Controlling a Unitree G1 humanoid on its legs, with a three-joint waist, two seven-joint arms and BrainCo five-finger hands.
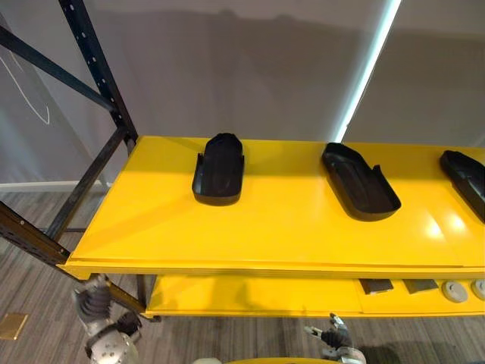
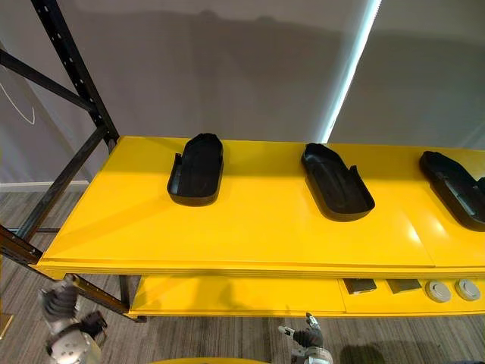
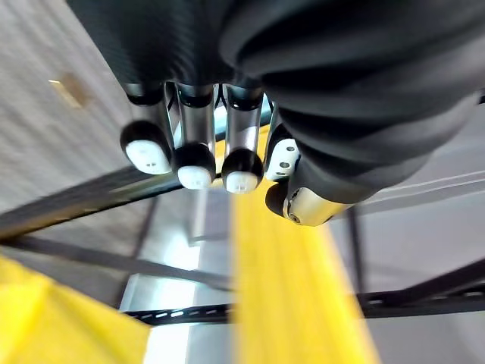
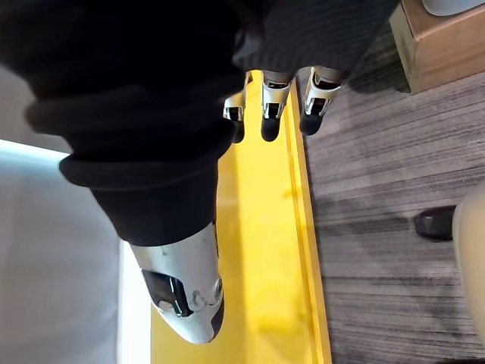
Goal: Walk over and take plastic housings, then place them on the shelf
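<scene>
Three black plastic housings lie on the yellow top shelf (image 1: 265, 227): one left of centre (image 1: 219, 170), one right of centre (image 1: 359, 181), and one at the right edge (image 1: 466, 180). Each rests hollow side up. My left hand (image 1: 102, 337) hangs low at the lower left, below the shelf's front edge, with relaxed fingers (image 3: 195, 155) holding nothing. My right hand (image 1: 339, 341) hangs low at the lower middle, in front of the lower shelf. Its fingers (image 4: 274, 114) are straight and empty. Both hands are well short of the housings.
A black rack upright (image 1: 98, 68) with diagonal braces stands at the shelf's left end. The yellow lower shelf (image 1: 250, 296) carries small dark blocks (image 1: 376, 286) and grey discs (image 1: 455, 291) at its right. A brown box (image 4: 447, 38) sits on the wood-pattern floor.
</scene>
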